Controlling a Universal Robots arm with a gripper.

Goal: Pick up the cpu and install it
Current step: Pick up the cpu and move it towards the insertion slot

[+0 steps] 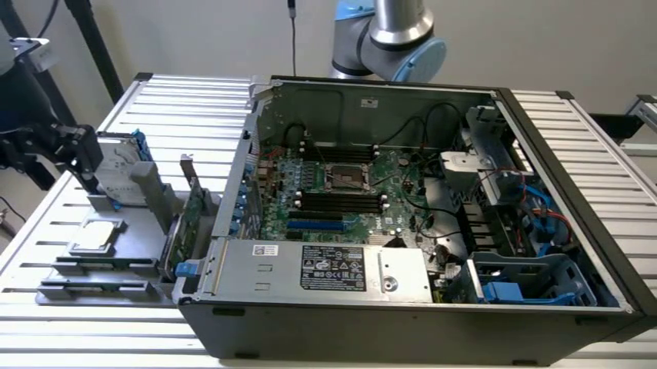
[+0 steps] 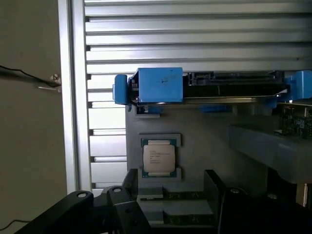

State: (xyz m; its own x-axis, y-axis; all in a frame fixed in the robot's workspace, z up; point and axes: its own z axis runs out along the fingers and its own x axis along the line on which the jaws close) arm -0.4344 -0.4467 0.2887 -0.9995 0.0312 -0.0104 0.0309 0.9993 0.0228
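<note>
The cpu (image 1: pixel 95 234) (image 2: pixel 158 158), a small square chip with a silver top, lies flat in a recess of a grey holder block (image 1: pixel 77 265) (image 2: pixel 204 146) at the exterior view's left, outside the computer case. My gripper (image 1: pixel 77 154) (image 2: pixel 170 183) hangs above the holder area, apart from the chip. It is open, and its black fingers (image 2: pixel 127 183) stand wide to either side with nothing between them. Inside the open case (image 1: pixel 236 200), the motherboard's processor socket (image 1: pixel 347 178) sits near the middle.
A silver hard drive with blue brackets (image 1: pixel 121 165) (image 2: pixel 161 85) stands on edge just behind the cpu. An upright expansion card (image 1: pixel 187 211) stands between the holder and the case wall. The slatted metal table (image 1: pixel 165 100) extends around the case.
</note>
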